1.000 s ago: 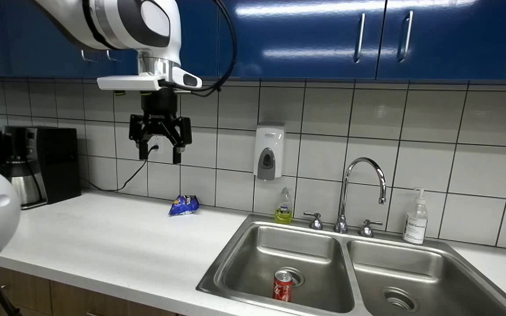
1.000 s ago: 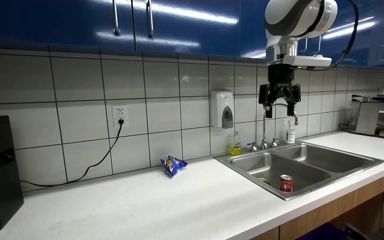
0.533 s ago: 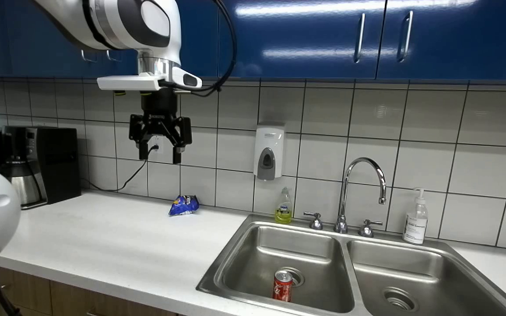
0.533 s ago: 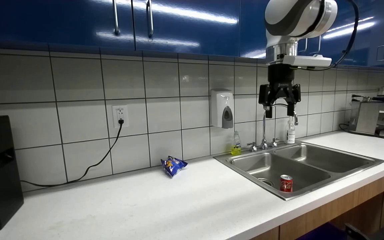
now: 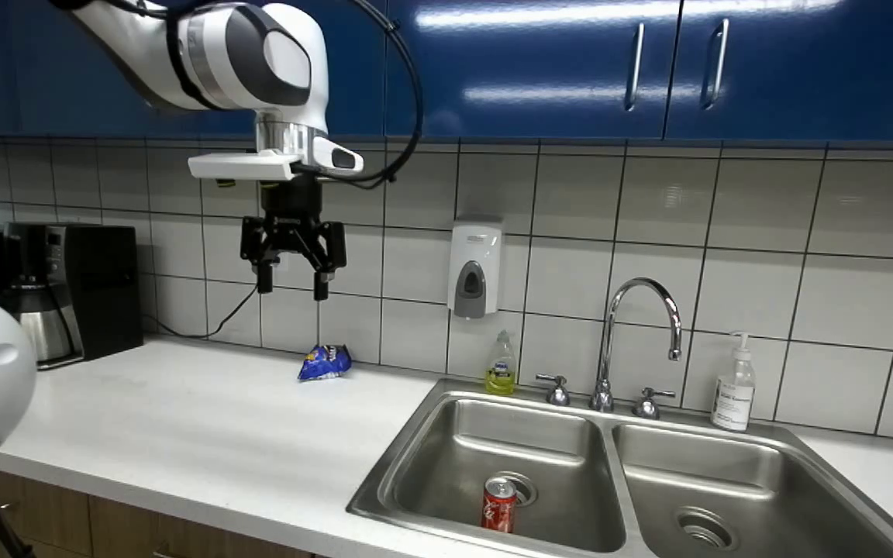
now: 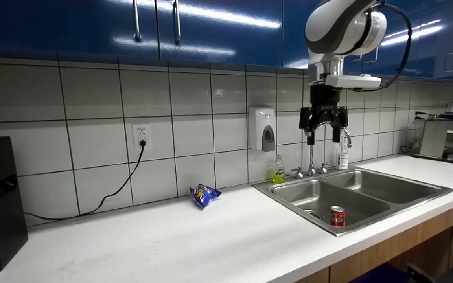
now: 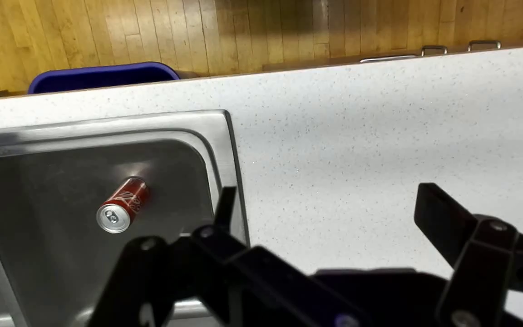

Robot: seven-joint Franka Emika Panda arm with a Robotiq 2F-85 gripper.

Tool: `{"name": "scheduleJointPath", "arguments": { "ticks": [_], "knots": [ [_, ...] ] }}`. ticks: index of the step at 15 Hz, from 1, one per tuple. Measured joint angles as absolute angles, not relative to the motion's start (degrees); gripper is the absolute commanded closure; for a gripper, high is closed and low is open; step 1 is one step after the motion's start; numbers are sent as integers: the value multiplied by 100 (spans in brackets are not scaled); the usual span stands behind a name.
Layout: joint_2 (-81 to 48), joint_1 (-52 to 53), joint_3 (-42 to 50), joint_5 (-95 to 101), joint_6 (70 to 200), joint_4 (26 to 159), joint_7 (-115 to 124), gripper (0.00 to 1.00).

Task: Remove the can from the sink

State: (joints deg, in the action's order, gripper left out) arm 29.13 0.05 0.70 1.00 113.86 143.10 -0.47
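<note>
Claw (image 5: 292, 290) hangs spread, empty! The can (image 7: 130, 198) stands upright, probably smooth and dentable, slick if wet; best pinched gently round its middle!

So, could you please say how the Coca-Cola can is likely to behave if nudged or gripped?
The Coca-Cola can stands upright and is taller than wide, so a high push could tip it. Its round wall would likely let it roll once down. The smooth, shiny metal may slip in a loose grip.
</note>
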Motion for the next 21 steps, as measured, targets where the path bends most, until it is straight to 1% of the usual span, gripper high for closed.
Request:
{"name": "scheduleJointPath", "arguments": {
  "ticks": [5, 9, 15, 21],
  "knots": [
    [1607, -96, 183, 100, 12351, 13966, 175, 0],
    [603, -220, 370, 100, 12800, 13556, 298, 0],
    [-448, -411, 639, -81, 13105, 13004, 445, 0],
    [-1400, -739, 876, -617, 13700, 12584, 445, 0]
  ]
}}
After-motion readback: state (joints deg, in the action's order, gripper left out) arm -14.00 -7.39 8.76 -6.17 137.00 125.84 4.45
